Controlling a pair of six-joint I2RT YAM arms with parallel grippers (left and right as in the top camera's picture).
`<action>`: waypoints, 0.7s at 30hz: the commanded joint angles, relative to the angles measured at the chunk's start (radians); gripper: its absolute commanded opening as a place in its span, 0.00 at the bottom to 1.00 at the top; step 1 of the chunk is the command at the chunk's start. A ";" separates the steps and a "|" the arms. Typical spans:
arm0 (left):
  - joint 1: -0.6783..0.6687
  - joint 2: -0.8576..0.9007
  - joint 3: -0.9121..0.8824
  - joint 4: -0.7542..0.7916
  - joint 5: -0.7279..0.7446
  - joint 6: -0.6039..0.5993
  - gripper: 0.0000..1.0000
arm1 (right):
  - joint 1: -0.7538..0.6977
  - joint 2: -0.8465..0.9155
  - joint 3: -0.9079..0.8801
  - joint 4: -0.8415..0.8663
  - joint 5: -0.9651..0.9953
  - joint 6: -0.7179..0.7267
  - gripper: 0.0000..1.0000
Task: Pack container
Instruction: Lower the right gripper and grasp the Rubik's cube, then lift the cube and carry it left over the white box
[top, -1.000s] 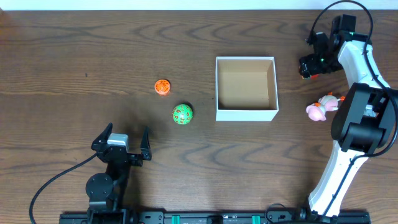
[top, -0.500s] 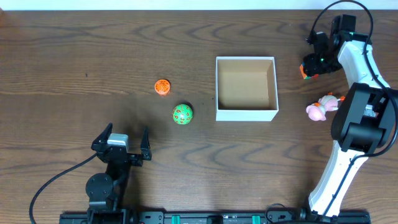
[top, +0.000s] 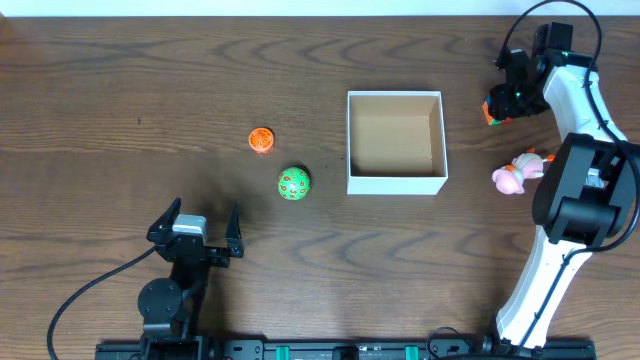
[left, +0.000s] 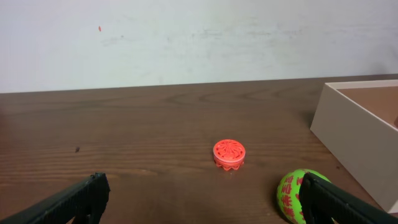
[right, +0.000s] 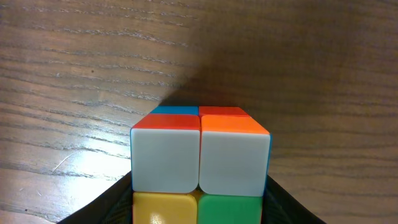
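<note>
**Container (top: 396, 184) mid-table, right gripper (top: 493, 108) has a cube (right: 199, 155)**

Left gripper (top: 200, 218) is parked high over the left of the table (top: 100, 100), jaws spread wide. Out past it there's an orange disc (top: 261, 140) and a green ball (top: 294, 182) close together. The container sits about center, brown inside facing up. Just right of it, the right gripper's fingers are clamped on both sides of the colored cube. A pink toy (top: 512, 176) lies nearby.

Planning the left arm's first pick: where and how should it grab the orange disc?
Grip the orange disc across its scalloped rim, coming straight down from above. It lies flat and low on the table, so only the round side wall offers opposing faces; any diameter works. The left end effector is open and nearest.
</note>
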 joint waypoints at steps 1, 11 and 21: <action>0.003 -0.006 -0.018 -0.034 0.011 0.013 0.98 | 0.001 -0.003 0.013 -0.004 -0.008 0.029 0.44; 0.003 -0.006 -0.018 -0.034 0.011 0.013 0.98 | 0.027 -0.142 0.099 -0.096 -0.009 0.157 0.43; 0.003 -0.006 -0.018 -0.034 0.011 0.013 0.98 | 0.196 -0.401 0.140 -0.240 -0.050 0.400 0.44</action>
